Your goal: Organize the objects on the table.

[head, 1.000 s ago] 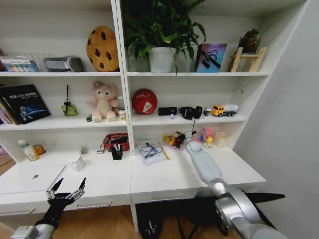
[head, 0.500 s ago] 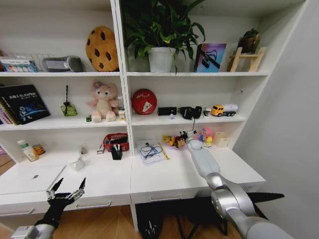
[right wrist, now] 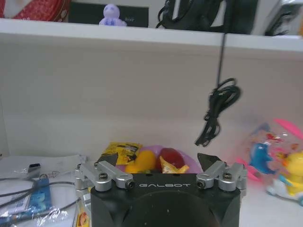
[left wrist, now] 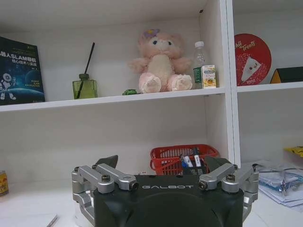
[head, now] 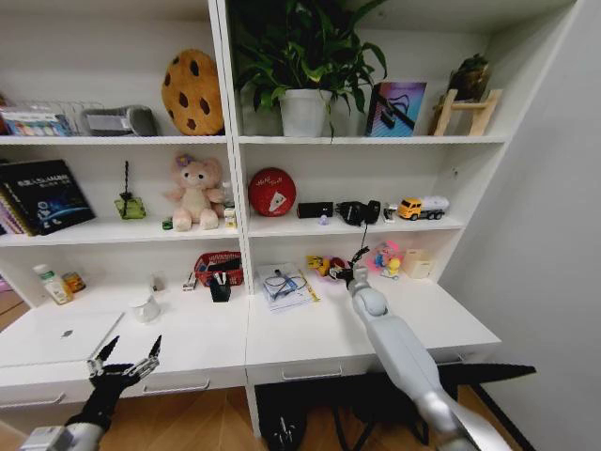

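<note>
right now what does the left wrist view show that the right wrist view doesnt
Left wrist view alone: the pink plush bear, green reed diffuser, small bottle and red basket, with the open left tool low at the desk's front edge. Right wrist view alone: a dangling black cable, a bowl of toy fruit, colourful toys, and the open right tool near that bowl. Both share the red round tin and bagged papers.

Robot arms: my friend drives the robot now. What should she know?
Left gripper: open, empty, low in front of the table's front edge.
Right gripper: open, empty, reaching to the colourful toys at the table's back.
Laptop: flat on the table's left end.
Green toy car: on the shelf beside the bear.
Nothing held; tidying remains.
</note>
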`<state>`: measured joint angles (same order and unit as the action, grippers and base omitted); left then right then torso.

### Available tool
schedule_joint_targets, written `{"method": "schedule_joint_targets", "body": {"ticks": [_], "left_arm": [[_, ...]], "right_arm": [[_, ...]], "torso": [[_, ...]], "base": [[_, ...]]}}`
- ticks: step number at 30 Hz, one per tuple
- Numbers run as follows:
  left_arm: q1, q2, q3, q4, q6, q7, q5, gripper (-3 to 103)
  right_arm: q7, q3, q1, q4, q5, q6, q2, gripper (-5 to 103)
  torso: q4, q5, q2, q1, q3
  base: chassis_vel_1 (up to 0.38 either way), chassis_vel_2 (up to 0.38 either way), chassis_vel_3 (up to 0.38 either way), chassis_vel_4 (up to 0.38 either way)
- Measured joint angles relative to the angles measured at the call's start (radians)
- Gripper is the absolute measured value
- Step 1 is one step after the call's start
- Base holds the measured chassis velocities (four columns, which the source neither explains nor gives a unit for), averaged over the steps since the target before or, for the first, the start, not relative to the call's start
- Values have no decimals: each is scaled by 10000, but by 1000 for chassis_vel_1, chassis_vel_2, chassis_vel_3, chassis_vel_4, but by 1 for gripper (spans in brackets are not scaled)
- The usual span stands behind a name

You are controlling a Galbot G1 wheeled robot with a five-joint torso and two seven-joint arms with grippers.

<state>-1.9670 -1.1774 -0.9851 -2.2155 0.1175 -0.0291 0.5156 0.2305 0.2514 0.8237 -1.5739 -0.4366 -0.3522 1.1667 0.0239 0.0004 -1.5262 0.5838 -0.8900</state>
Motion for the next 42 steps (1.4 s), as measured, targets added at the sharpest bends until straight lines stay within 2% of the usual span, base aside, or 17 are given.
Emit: {"method": "schedule_joint_targets", "body": {"ticks": [1, 2, 4, 8, 13, 22, 26, 27, 30, 34, 35, 36, 38, 41, 42], "left_arm": [[-1, 0, 0, 1, 0, 2, 1, 100], [-1, 0, 0, 1, 0, 2, 1, 100], [1, 0, 0, 0, 1, 0, 0, 100], [1, 0, 0, 1, 0, -1, 0, 100], [0, 0, 0, 0, 1, -1, 0, 100], [1, 0, 0, 1, 0, -1, 0, 100], [0, 0, 0, 1, 0, -1, 0, 100], [1, 0, 0, 1, 1, -2, 0, 100], [1, 0, 0, 1, 0, -1, 0, 100], [0, 0, 0, 0, 0, -2, 0, 100], [0, 0, 0, 1, 0, -1, 0, 100], [1, 0, 1, 1, 0, -2, 0, 100], [0, 0, 1, 1, 0, -2, 0, 100], [0, 0, 0, 2, 0, 1, 0, 100], [1, 0, 0, 0, 0, -1, 1, 100]], "right_arm": [[61, 250, 504, -750, -11, -226, -250, 98], [61, 250, 504, -750, -11, -226, -250, 98], [77, 774, 1412, -2177, 460, -572, -727, 100], [162, 1018, 2159, -3003, 1175, -500, -888, 100], [173, 1033, 2502, -3325, 1773, -430, -659, 100], [51, 821, 2876, -3672, 2199, -432, -290, 100], [23, 849, 3256, -4095, 2308, -432, -251, 100], [24, 884, 3391, -4247, 2346, -431, -232, 100], [35, 966, 3707, -4499, 2492, -357, -80, 100], [63, 1054, 4060, -4660, 2669, -234, 134, 100], [65, 1058, 4139, -4713, 2695, -213, 175, 100], [73, 1061, 4176, -4757, 2703, -211, 198, 100], [78, 1059, 4198, -4804, 2705, -212, 214, 100], [88, 1030, 4196, -4809, 2715, -218, 241, 100], [102, 1011, 4195, -4811, 2739, -218, 274, 100]], "torso": [[2, -1, -1, -1, 0], [2, -1, -1, -1, 0], [5, -9, -2, -2, 2], [0, -1, -1, -2, 1], [-2, -2, -1, 0, 0], [-2, -5, 1, 4, -1], [1, -8, 1, 3, -1], [-2, 2, 1, 3, -2], [1, -12, 0, 2, 0], [2, 5, 1, 1, -1], [-3, -5, 2, 3, -2], [2, -15, -1, 0, 0], [1, -6, -1, -1, 0], [-8, -3, 3, 7, -5], [2, -9, 1, 4, -1]], "base": [[0, 0, 0, 0], [0, 0, 0, 0], [0, 0, 0, 0], [0, 0, 0, 0], [38, 38, -28, -30], [148, 146, -125, -149], [210, 195, -239, -217], [248, 238, -246, -226], [268, 273, -250, -259], [306, 297, -325, -306], [347, 317, -340, -335], [332, 368, -361, -363], [359, 359, -361, -361], [378, 377, -351, -360], [373, 381, -350, -361]]}}
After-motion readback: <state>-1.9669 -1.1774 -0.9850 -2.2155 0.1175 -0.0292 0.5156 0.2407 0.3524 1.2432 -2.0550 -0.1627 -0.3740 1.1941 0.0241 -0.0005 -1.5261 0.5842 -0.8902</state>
